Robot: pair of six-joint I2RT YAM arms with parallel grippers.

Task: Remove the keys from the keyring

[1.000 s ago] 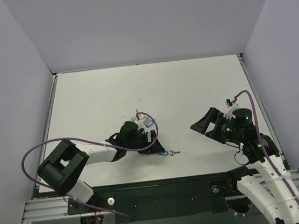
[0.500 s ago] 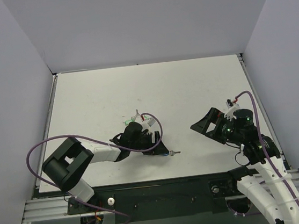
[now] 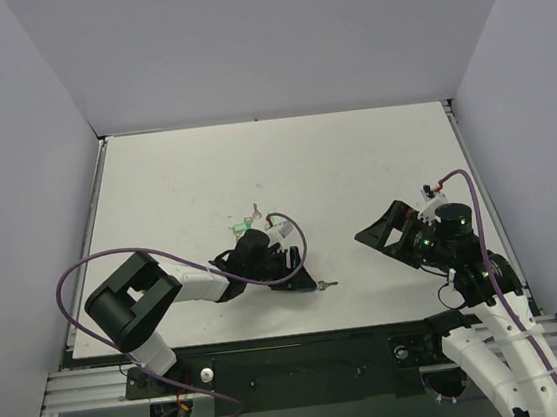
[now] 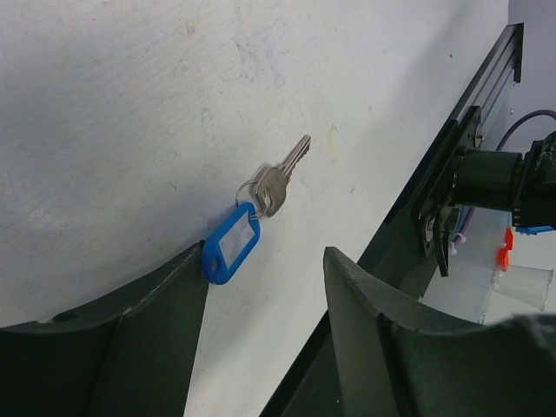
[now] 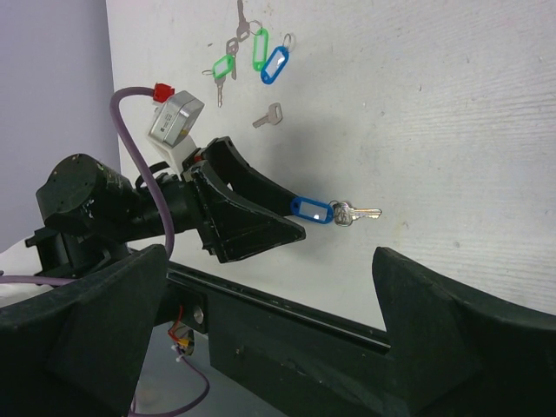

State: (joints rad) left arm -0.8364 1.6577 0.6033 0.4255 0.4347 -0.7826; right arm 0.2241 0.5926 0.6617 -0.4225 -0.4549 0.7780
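- Two grippers are in my views, and both have their fingers spread with nothing between them.
- The left gripper (image 4: 268, 259) lies low over the table (image 3: 185, 179), just at 9 o'clock of the keyring (image 4: 231, 244).
- In the left wrist view, the lower end of the keyring's blue tag meets the tip of one finger (image 4: 130, 330). The other finger (image 4: 382, 339) stands apart from the tag, so nothing is pinched.
- The keys (image 4: 282, 178) hang off the thin ring at the tag's far end. I can make out one blade, but the heads are blurred and I cannot tell how many are stacked there.
- From the top camera, tag and keys lie flat in one line near the table's front edge, at about 6 o'clock on the table. The long axis runs from 9 to 3 o'clock, and the blade tip points to 3 o'clock.
- In the left wrist view the same line runs from 7 to 1 o'clock, with the tag at 7 and the blade tip at 1.
- The right gripper (image 3: 373, 240) sits well apart at 3 o'clock of the set, with its spread fingers facing it.
- In the right wrist view, two green tags (image 5: 224, 66), a second blue tag (image 5: 274, 65) and a lone key (image 5: 268, 115) lie towards 12 o'clock, well away from the set.
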